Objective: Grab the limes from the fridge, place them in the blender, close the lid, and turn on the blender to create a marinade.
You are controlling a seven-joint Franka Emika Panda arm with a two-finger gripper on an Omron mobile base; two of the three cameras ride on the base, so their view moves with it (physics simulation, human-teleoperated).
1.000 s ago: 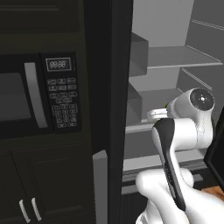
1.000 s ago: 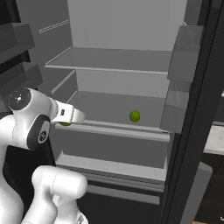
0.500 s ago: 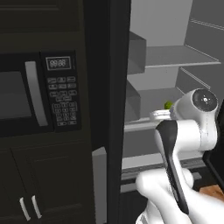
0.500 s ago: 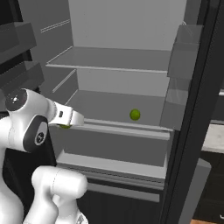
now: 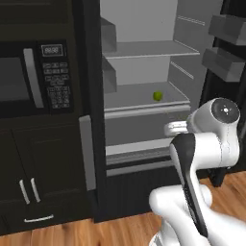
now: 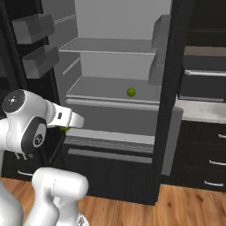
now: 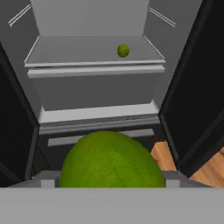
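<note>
Hand view, hand (image 7: pixel 109 186) gripping lime (image 7: pixel 111 159), fridge (image 7: pixel 94 92) open ahead

Two limes (image 7: pixel 111 159) (image 7: pixel 123 50), one open fridge (image 5: pixel 144 48), one microwave (image 5: pixel 33 77), four door bins (image 5: pixel 226 45)

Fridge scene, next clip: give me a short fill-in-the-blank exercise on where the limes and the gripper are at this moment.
1. One lime lies on a fridge ____.
2. In the hand view, a second lime sits between the gripper's ____.
3. The fridge doors stand ____.
4. Left of the fridge in the left base view is a black ____ with a keypad.

Missing words: shelf; fingers; open; microwave
</note>
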